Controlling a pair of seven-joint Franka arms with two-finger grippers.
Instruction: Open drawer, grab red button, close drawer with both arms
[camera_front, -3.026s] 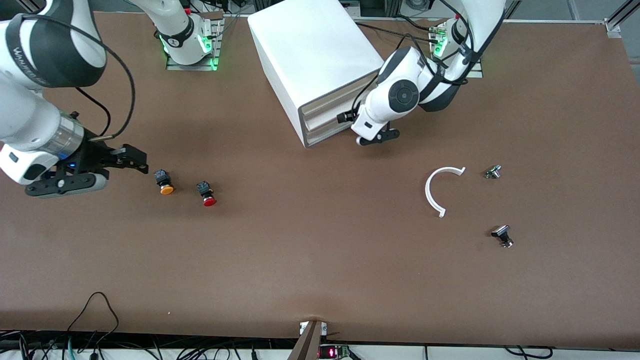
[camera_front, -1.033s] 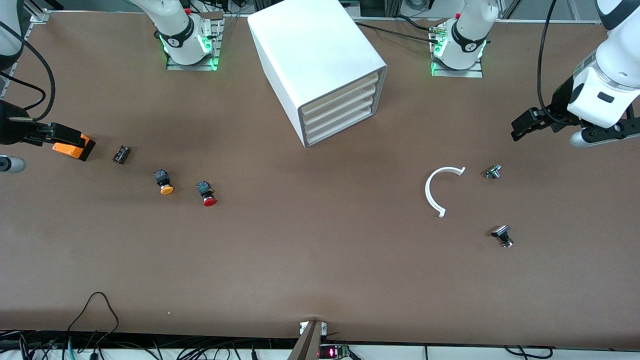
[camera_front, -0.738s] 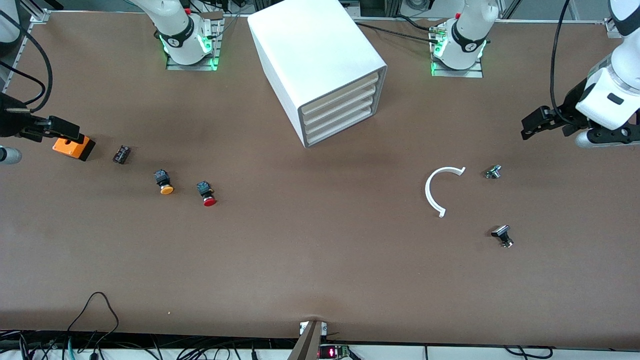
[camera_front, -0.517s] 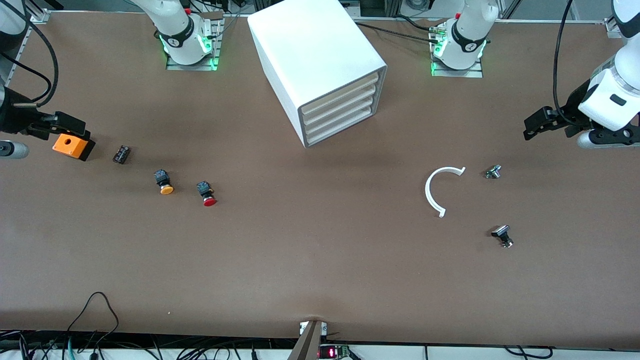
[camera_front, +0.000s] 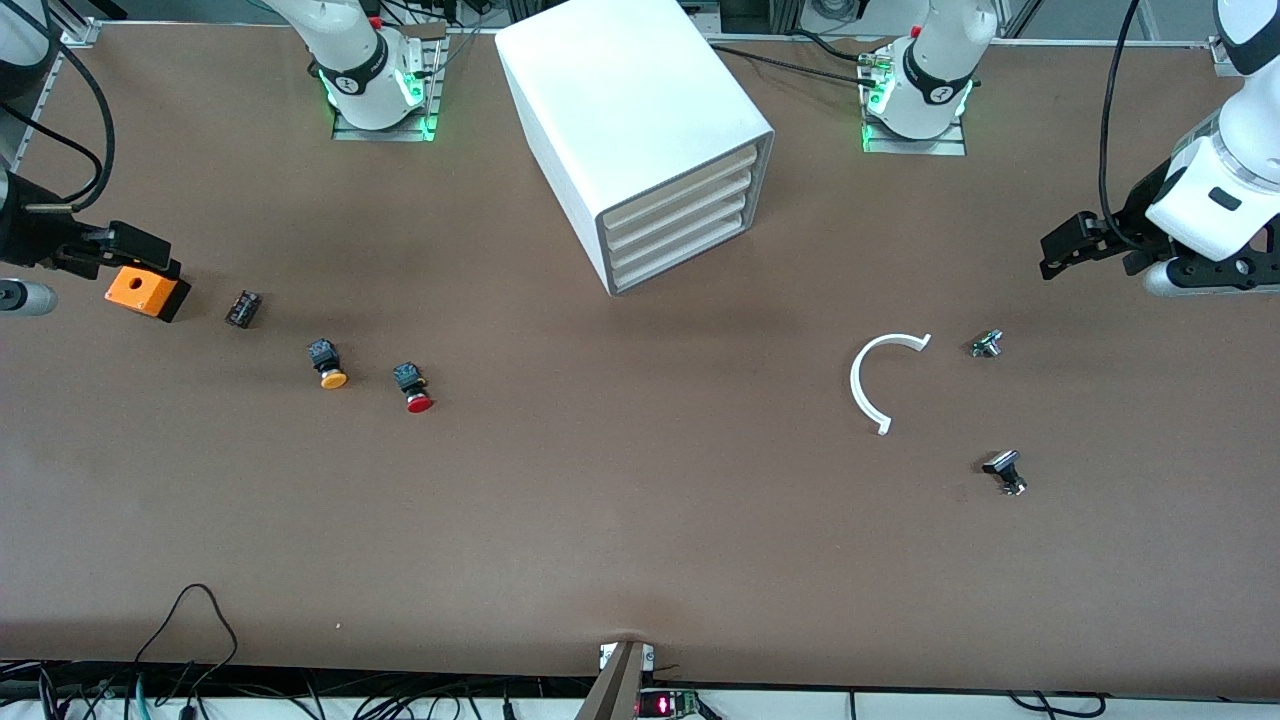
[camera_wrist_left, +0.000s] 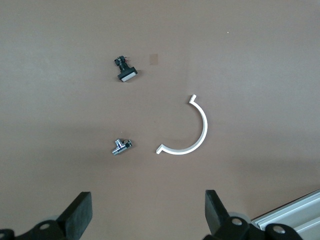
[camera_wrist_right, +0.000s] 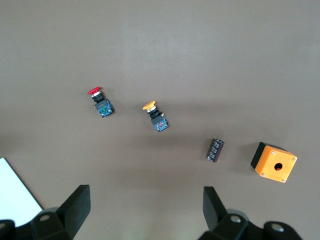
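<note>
A brown table (camera_front: 640, 520) is seen carrying a white cabinet (camera_front: 630, 110), taken as the reference. All four drawer fronts are flush; the drawer (camera_front: 680, 245) is shut. The button (camera_front: 412, 386) lies on the table, nearer the front camera than the cabinet and toward the right arm's end, beside an orange-capped button (camera_front: 328, 363). The right gripper (camera_front: 95, 250) is held over an orange box (camera_front: 145, 292), fingers spread wide and empty. The left gripper (camera_front: 1085, 245) is held over bare table toward the left arm's end, fingers likewise wide and empty.
</note>
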